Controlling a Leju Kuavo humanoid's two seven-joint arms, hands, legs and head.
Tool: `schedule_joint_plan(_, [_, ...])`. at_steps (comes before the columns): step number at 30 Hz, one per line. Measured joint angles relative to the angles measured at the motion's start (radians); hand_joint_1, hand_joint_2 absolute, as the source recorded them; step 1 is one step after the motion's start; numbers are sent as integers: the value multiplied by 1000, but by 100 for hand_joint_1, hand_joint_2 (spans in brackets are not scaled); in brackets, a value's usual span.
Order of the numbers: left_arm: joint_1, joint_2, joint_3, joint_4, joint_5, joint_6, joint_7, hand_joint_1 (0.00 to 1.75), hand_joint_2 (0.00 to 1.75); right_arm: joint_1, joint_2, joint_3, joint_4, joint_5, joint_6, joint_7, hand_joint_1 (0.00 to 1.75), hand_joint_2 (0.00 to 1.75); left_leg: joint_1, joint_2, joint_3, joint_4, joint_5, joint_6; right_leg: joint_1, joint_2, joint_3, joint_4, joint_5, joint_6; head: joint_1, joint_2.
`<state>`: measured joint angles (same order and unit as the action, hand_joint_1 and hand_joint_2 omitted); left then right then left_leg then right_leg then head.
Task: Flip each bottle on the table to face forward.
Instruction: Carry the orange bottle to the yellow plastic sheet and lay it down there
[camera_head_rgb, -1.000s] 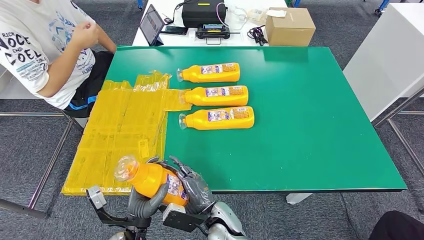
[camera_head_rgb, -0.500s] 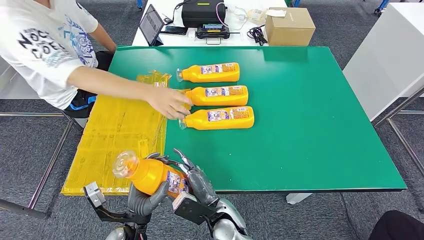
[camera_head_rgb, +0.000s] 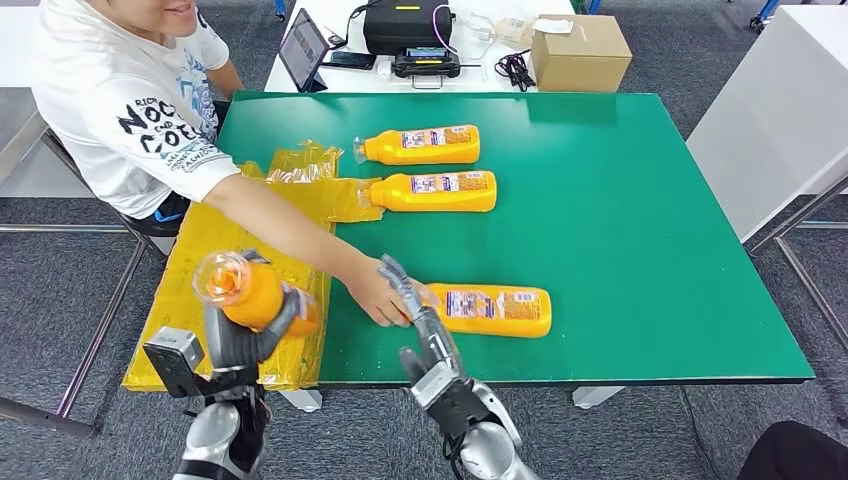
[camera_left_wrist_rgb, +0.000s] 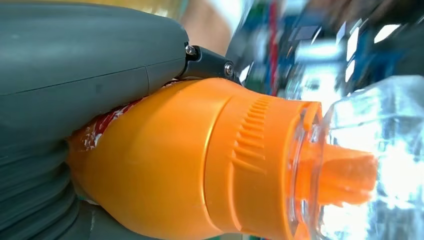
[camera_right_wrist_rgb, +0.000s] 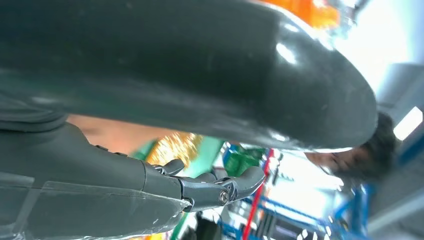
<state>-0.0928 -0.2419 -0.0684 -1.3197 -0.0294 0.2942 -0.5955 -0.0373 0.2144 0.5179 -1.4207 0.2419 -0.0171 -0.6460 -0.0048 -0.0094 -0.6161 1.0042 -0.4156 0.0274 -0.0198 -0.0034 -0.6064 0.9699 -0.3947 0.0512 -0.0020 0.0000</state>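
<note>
While the left hand (camera_head_rgb: 245, 335) grips one orange plastic bottle with a clear cap (camera_head_rgb: 248, 292) at lower left, above the yellow plastic sheets (camera_head_rgb: 225, 260), the right hand (camera_head_rgb: 418, 315) hangs open, fingers apart, beside a person's hand (camera_head_rgb: 375, 297) at a bottle lying near the green desk's (camera_head_rgb: 640, 220) front edge (camera_head_rgb: 490, 310). Two more lie in the upper middle (camera_head_rgb: 420, 145) (camera_head_rgb: 435, 191), labels up; I judge the work partly done. Open room spreads right.
</note>
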Motion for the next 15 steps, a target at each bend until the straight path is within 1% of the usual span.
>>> schedule_joint_plan(4, [-47, 1, 43, 25, -96, 139, -42, 175, 175, 4, 0, -15, -34, -14, -3, -1, 0, 0, 0, 0, 0, 0, 0, 0, 0, 0, 0, 0, 0, 0, 0, 0])
schedule_joint_plan(7, [-79, 4, 60, 42, -220, 268, -65, 175, 175, 4, 0, -18, -38, -14, -4, -3, 0, 0, 0, 0, 0, 0, 0, 0, 0, 0, 0, 0, 0, 0, 0, 0])
schedule_joint_plan(8, [-88, 5, 63, 47, -251, 295, -67, 175, 175, 4, 0, -18, -39, -13, -4, -3, 0, 0, 0, 0, 0, 0, 0, 0, 0, 0, 0, 0, 0, 0, 0, 0])
schedule_joint_plan(10, [-102, 7, 68, 55, -277, 318, -68, 175, 175, 3, 0, -19, -41, -12, -4, -4, 0, 0, 0, 0, 0, 0, 0, 0, 0, 0, 0, 0, 0, 0, 0, 0])
schedule_joint_plan(15, [-116, 9, 72, 69, -284, 323, -69, 175, 175, 3, 0, -19, -43, -11, -4, -4, 0, 0, 0, 0, 0, 0, 0, 0, 0, 0, 0, 0, 0, 0, 0, 0])
